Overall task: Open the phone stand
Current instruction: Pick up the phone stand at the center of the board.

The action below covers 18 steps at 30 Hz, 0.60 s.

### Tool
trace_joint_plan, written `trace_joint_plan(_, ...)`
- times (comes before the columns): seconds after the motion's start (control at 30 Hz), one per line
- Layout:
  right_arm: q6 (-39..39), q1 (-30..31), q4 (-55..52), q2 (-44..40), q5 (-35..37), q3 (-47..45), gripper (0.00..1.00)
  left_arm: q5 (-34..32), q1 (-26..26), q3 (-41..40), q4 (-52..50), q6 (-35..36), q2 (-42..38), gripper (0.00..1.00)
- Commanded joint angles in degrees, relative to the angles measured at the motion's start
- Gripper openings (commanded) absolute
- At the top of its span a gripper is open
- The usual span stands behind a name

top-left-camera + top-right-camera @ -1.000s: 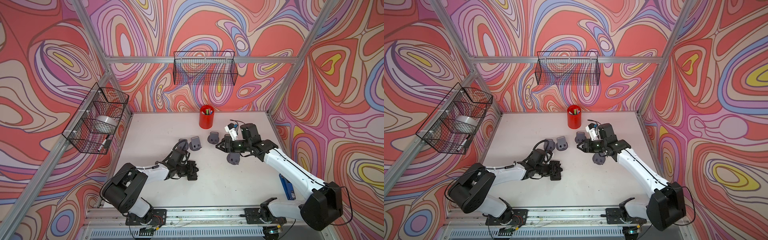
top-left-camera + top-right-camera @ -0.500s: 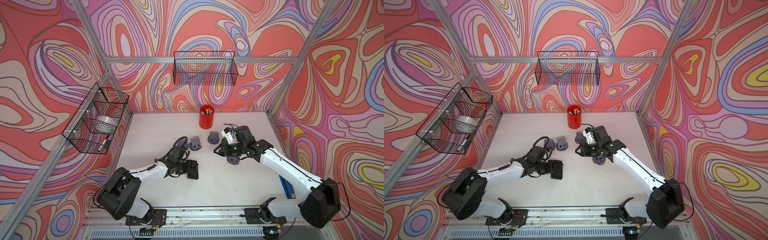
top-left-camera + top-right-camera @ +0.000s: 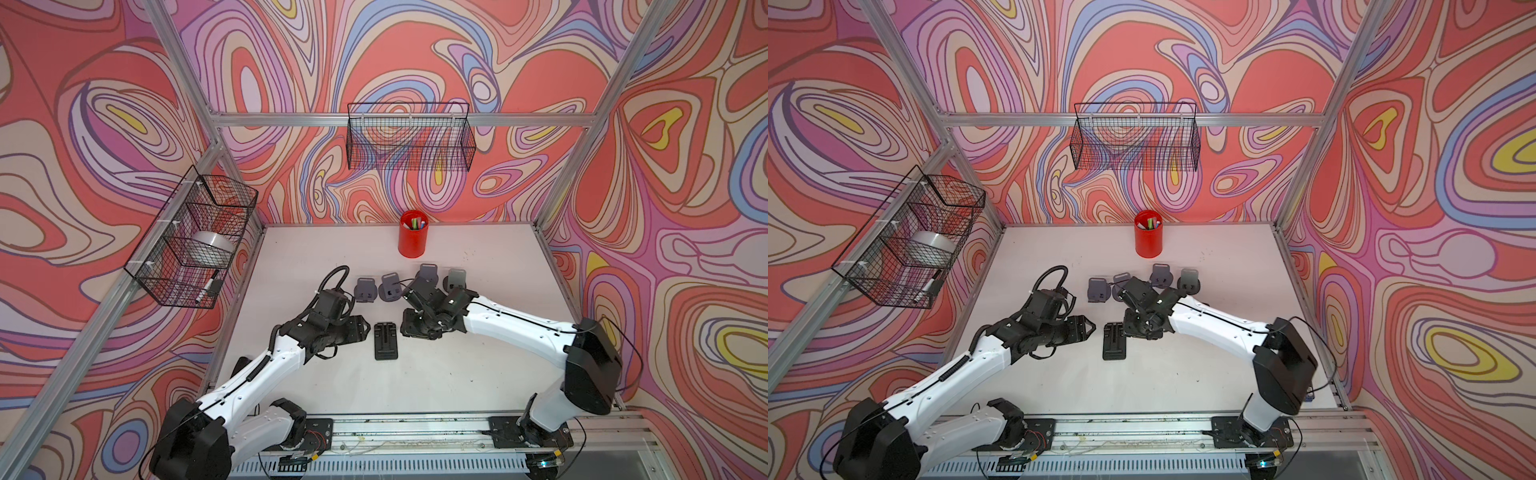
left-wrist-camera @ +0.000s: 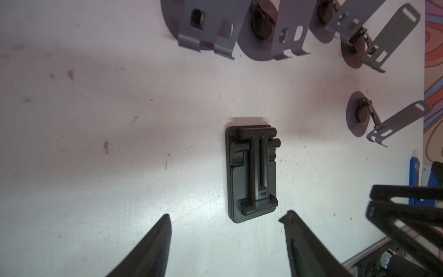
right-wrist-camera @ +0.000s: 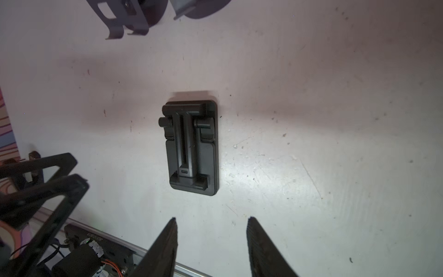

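Phone stand folded flat on table, centre of frame in both top views. Left gripper just left of it, fingers spread, holding nothing. Right gripper near its upper right corner, fingers spread, holding nothing. Grey stands in row above; open tabletop below.

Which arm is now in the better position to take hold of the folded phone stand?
Probably right. The right gripper is coming down towards the phone stand with open jaws; the left gripper, also open, is drawing back from it.
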Motion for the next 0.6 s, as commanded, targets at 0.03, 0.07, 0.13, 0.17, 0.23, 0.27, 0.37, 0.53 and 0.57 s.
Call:
trace_joint_plan(0.03,5.4,3.2,-5.6,8.2,4.9,8.4,0.5,0.3,4.5,-0.9,-5.0,0.0,-8.7,0.91)
trace_joint_plan(0.07,5.7,3.6,-5.8,9.7,4.8,9.8,0.5,0.6,5.5,-0.8,-5.8,0.1,-10.4,0.96)
trace_joint_plan(0.13,6.3,4.1,-6.9,12.9,4.9,12.9,0.51,2.1,8.0,-1.2,-7.0,0.8,-14.3,1.0)
trace_joint_plan(0.17,6.3,4.2,-7.6,14.3,4.8,14.1,0.51,3.5,9.3,-1.6,-7.0,0.8,-15.8,1.0)
trace_joint_plan(0.23,6.4,4.3,-9.5,17.1,4.9,17.2,0.53,6.8,13.3,-2.2,-7.7,0.2,-17.6,1.0)
trace_joint_plan(0.27,6.4,4.4,-10.3,18.2,4.9,18.4,0.56,7.0,14.7,-2.2,-9.0,-0.8,-17.8,1.0)
trace_joint_plan(0.37,6.2,4.6,-13.8,21.8,5.5,23.0,0.67,7.9,17.9,-1.4,-11.6,0.7,-17.7,1.0)
trace_joint_plan(0.53,6.2,4.6,-17.6,26.4,6.0,28.0,0.67,4.7,18.0,0.7,-13.5,3.6,-19.3,1.0)
trace_joint_plan(0.57,6.2,4.7,-17.7,26.8,5.8,28.3,0.65,4.4,18.0,0.8,-13.6,3.9,-19.6,1.0)
